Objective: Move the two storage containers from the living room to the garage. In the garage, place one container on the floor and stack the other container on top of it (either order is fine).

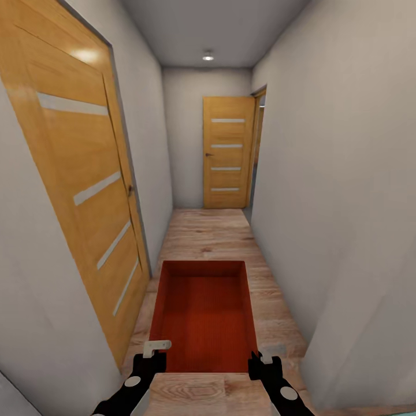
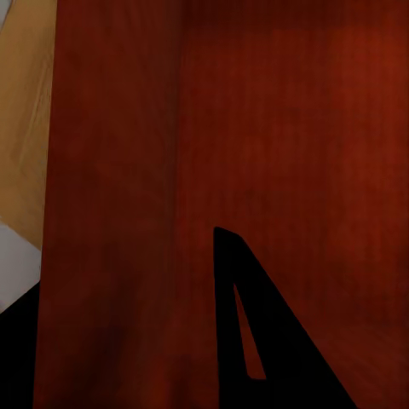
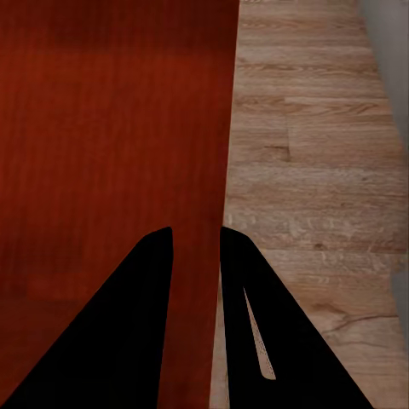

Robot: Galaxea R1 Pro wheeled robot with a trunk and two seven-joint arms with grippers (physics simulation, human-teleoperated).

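One orange-red storage container hangs in front of me over the light wood plank floor, open top up and nothing inside. My left gripper is shut on its near left wall, and my right gripper is shut on its near right wall. In the left wrist view the container's red wall runs between the fingers of my left gripper. In the right wrist view the thin wall sits between the two dark fingers of my right gripper. The second container is out of view.
I am in a narrow hallway with grey walls. A shut wooden door lines the left side. Another wooden door stands at the far end, beside an open doorway on the right. Plank floor stretches ahead.
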